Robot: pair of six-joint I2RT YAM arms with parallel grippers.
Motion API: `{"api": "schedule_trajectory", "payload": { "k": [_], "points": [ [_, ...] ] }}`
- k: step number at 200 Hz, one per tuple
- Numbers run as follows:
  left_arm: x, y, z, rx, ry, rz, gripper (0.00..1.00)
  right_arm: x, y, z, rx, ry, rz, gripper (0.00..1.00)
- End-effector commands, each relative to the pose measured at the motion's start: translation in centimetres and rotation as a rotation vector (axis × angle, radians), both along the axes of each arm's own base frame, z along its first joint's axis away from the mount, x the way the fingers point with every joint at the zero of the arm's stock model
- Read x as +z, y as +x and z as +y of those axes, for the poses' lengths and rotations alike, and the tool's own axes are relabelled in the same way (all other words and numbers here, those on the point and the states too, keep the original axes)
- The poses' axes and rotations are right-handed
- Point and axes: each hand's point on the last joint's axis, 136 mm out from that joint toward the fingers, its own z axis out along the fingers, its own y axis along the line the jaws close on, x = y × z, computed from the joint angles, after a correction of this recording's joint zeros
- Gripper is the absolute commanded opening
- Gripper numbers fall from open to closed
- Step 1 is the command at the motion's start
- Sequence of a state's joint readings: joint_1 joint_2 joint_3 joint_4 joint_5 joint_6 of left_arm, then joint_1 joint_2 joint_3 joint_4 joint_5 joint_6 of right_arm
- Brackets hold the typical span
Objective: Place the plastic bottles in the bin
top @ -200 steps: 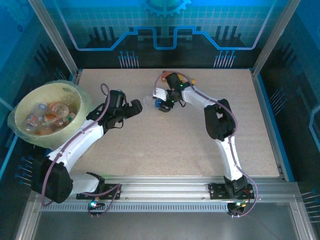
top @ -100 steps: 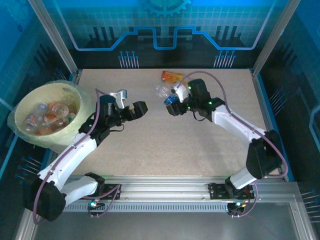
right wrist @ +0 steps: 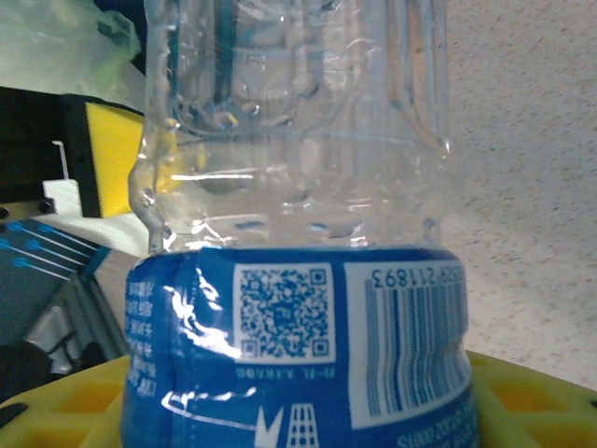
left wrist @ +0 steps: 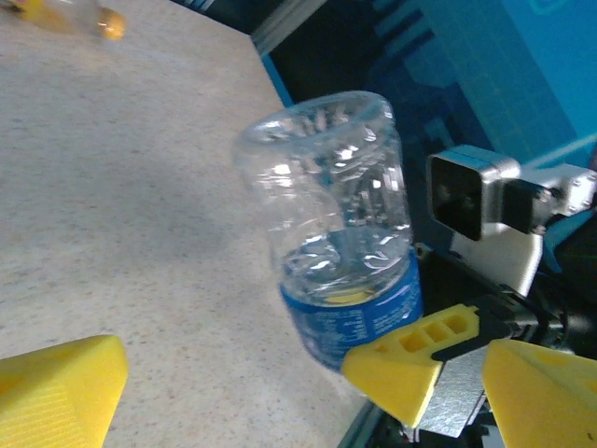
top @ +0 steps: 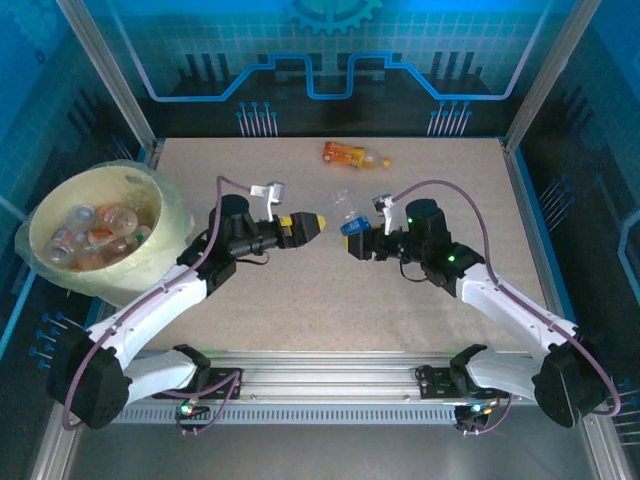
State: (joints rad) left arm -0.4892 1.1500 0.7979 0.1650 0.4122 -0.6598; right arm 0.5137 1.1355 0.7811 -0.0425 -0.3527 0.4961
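My right gripper (top: 362,243) is shut on a clear plastic bottle (top: 349,214) with a blue label, holding it above the middle of the table. In the right wrist view the blue label (right wrist: 298,336) sits between my yellow fingers (right wrist: 532,401). My left gripper (top: 306,224) is open and faces the bottle from the left, a short gap away. In the left wrist view the bottle (left wrist: 336,233) hangs ahead of the left gripper (left wrist: 298,401), touching neither finger. An orange-labelled bottle (top: 350,154) lies at the back of the table. The cream bin (top: 150,190) stands at far left with several bottles inside.
The bin's clear bag (top: 175,215) bulges over its rim toward the left arm. Metal frame posts and blue panels enclose the table. The rail (top: 330,375) carrying both arm bases runs along the near edge.
The right arm has swung from the back toward the middle with the blue-labelled bottle, uncovering the orange bottle. The left gripper has moved right to face it, staying open.
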Motion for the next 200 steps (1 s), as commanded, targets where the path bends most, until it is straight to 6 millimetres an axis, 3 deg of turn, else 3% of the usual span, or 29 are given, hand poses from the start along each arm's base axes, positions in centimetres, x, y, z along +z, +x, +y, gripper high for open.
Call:
{"api": "schedule_trajectory", "payload": {
  "k": [1, 44, 77, 113, 130, 157, 182, 200],
  "points": [
    [2.3, -0.5, -1.7, -0.040, -0.048, -0.115, 0.99, 2.0, -1.2, 1.4, 0.041, 0.117, 0.001, 0.45],
    [2.4, 0.9, -2.4, 0.004, -0.024, -0.125, 0.99, 2.9, -2.4, 3.2, 0.130, 0.172, -0.011, 0.45],
    [1.0, 2.8, -2.2, 0.088, -0.019, -0.067, 0.99, 4.4, -3.2, 4.7, 0.189, 0.208, -0.063, 0.46],
    [3.5, 2.5, -4.2, -0.017, -0.130, -0.119, 0.97, 4.3, -3.6, 5.7, 0.226, 0.197, -0.061, 0.48],
    [4.4, 2.2, -4.7, -0.054, -0.164, -0.139, 0.86, 3.8, -3.6, 5.9, 0.225, 0.190, -0.050, 0.49],
    [3.7, 2.3, -4.4, -0.036, -0.151, -0.124, 0.60, 3.6, -3.4, 5.6, 0.196, 0.187, -0.048, 0.52],
    [3.6, 2.0, -4.0, -0.023, -0.148, -0.124, 0.55, 3.5, -3.2, 5.2, 0.170, 0.171, -0.057, 0.67],
    [2.7, 2.8, -2.7, 0.068, -0.075, -0.091, 0.53, 3.7, -3.7, 4.9, 0.194, 0.134, -0.090, 0.80]
  ]
}}
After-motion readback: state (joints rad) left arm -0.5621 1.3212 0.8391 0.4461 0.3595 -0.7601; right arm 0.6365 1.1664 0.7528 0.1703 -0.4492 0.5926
